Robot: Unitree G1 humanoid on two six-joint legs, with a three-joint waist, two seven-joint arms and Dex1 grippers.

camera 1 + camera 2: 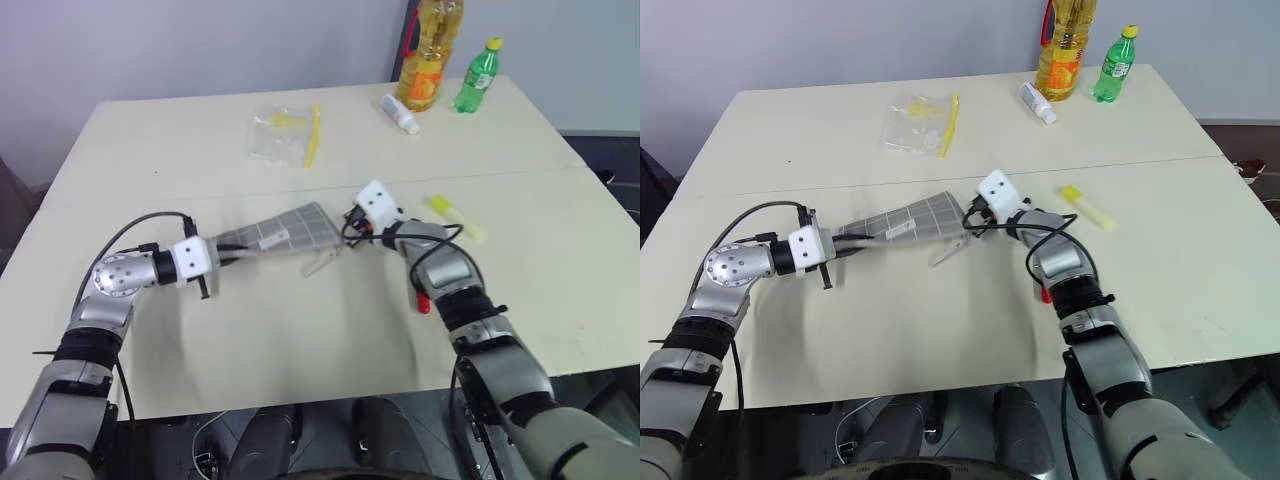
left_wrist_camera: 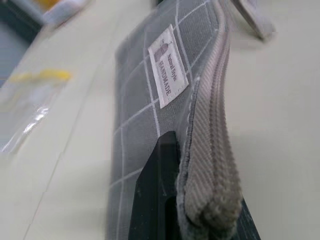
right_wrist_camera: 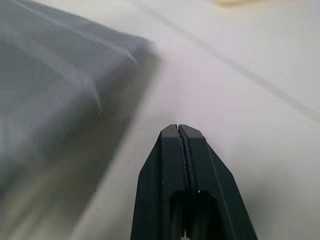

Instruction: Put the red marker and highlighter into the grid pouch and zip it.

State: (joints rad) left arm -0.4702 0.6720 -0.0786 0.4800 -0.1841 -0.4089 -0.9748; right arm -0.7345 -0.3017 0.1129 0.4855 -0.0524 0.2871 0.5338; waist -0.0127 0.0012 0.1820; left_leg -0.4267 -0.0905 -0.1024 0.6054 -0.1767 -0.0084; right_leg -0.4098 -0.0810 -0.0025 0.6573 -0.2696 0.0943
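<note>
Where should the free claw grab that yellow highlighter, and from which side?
Grip the highlighter across the middle of its barrel, coming from above with the right claw, which is nearer. It lies flat and slanted on the table, so turn the fingers crosswise to it.

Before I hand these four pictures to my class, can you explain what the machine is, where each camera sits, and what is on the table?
It is a humanoid robot with two arms. Two pictures come from its head, two from its wrists. The left gripper is shut on the grid pouch. The right gripper is shut and holds nothing. On the table lie the highlighter, the red marker partly under the right arm, a clear bag, an oil bottle, a green bottle and a small white bottle.
</note>
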